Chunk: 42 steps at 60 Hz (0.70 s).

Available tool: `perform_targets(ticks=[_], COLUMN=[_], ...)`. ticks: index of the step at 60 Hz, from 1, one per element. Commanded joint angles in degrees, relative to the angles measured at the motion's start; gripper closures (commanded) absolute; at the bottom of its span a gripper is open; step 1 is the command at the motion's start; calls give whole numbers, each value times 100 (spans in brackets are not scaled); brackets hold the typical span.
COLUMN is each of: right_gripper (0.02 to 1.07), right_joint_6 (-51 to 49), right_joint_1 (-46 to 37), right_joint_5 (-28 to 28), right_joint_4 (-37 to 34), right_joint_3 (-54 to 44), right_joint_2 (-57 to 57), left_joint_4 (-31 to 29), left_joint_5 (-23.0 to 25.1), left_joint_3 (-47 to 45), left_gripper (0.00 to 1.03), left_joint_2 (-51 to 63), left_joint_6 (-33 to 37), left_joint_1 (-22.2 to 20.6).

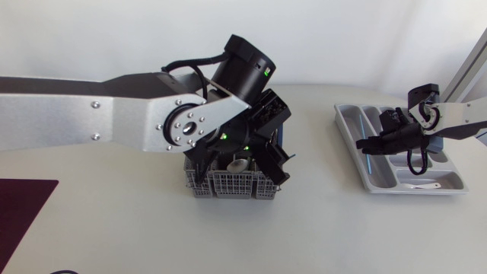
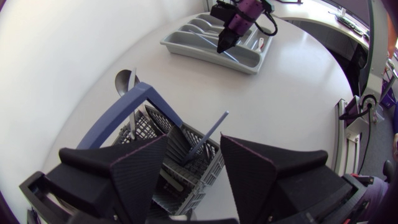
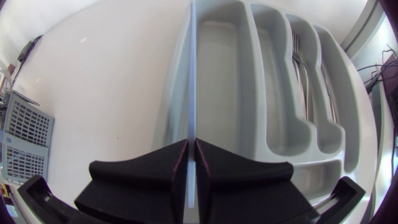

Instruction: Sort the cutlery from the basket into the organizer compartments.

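A grey mesh cutlery basket [image 1: 228,185] with a blue handle [image 2: 121,115] stands mid-table. My left gripper [image 1: 237,164] hangs open over it, fingers [image 2: 134,165] spread on either side of a thin blue-grey utensil handle [image 2: 208,134] that stands up from the basket [image 2: 208,180] without touching them. A spoon [image 2: 126,81] leans out beyond the handle. My right gripper [image 3: 191,144] is shut on a thin pale cutlery piece [image 3: 192,74], seen edge-on, held over the outer edge of the grey organizer [image 3: 171,99]. Forks [image 3: 301,68] lie in one of the long compartments.
The organizer [image 1: 348,122] sits at the table's right with my right gripper [image 1: 367,144] above its left side. A small white utensil [image 1: 423,185] lies in its short cross compartment. A dark red mat [image 1: 23,217] covers the front left corner.
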Motion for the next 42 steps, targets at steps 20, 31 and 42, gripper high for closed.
perform_targets(ticks=[20, 31, 42], right_gripper=[56, 30, 30], right_joint_6=[218, 104, -72], right_joint_1=[17, 88, 149], right_joint_5=[194, 273, 255], right_joint_4=[-100, 190, 322], right_joint_3=[353, -245, -649], right_joint_2=[513, -199, -621], left_joint_4=[-37, 25, 201], left_joint_5=[123, 272, 272], left_joint_3=[-22, -31, -40], left_gripper=[44, 44, 44], left_joint_2=[231, 302, 398], left_joint_6=[631, 807, 886], left_joint_1=[81, 54, -60])
